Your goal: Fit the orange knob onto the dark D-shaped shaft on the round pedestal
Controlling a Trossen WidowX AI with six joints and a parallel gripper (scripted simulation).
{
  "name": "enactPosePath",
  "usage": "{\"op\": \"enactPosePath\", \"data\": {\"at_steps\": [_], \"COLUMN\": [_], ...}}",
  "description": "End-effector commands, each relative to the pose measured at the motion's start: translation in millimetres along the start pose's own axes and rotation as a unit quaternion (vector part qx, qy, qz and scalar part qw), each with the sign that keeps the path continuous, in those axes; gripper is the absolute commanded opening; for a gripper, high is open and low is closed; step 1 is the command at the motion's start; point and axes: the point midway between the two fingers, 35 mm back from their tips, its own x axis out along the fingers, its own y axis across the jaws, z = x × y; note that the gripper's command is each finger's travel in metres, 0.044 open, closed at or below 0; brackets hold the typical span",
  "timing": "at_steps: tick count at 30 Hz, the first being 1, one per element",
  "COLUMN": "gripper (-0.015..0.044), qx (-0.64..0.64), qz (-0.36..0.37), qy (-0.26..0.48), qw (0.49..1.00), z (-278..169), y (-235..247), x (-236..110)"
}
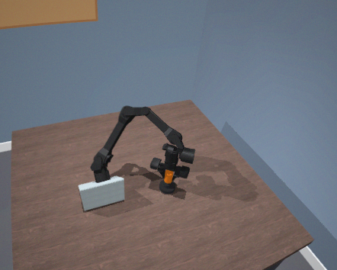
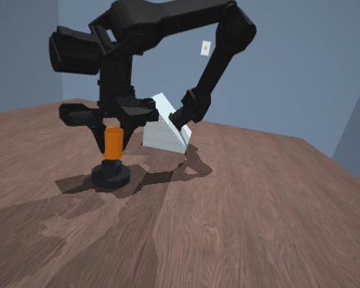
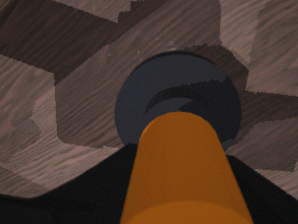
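Note:
The orange knob (image 1: 168, 177) (image 2: 113, 142) (image 3: 185, 170) is upright between the fingertips of my gripper (image 1: 168, 178) (image 2: 113, 149) (image 3: 179, 158), which is shut on it. The dark round pedestal (image 1: 167, 188) (image 2: 111, 178) (image 3: 140, 85) is directly under the knob. In the exterior view the knob's lower end is just above the pedestal's narrower raised step, with at most a thin gap. The shaft does not show; the knob hides where it would be. In the wrist view the knob covers the pedestal's near part. The knob's hole and both flat sides are hidden.
A pale wedge-shaped block (image 1: 103, 195) (image 2: 163, 132) stands at the arm's base, to the left of the pedestal in the top view. The arm arches above the wooden table (image 1: 141, 236) (image 2: 248, 228). Its shadows fall around the pedestal.

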Motion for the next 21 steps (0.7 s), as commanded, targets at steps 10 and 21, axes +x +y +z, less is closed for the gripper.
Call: {"op": "enactPosePath", "data": {"at_steps": [10, 21], "gripper": [0.0000, 0.0000], "qx": [0.021, 0.023], "qz": [-0.001, -0.001], "qy": [-0.002, -0.002], "qw": [1.000, 1.000], "z": [0.6, 0.2], "y": [-0.2, -0.2], "x": [0.8, 0.8]}}
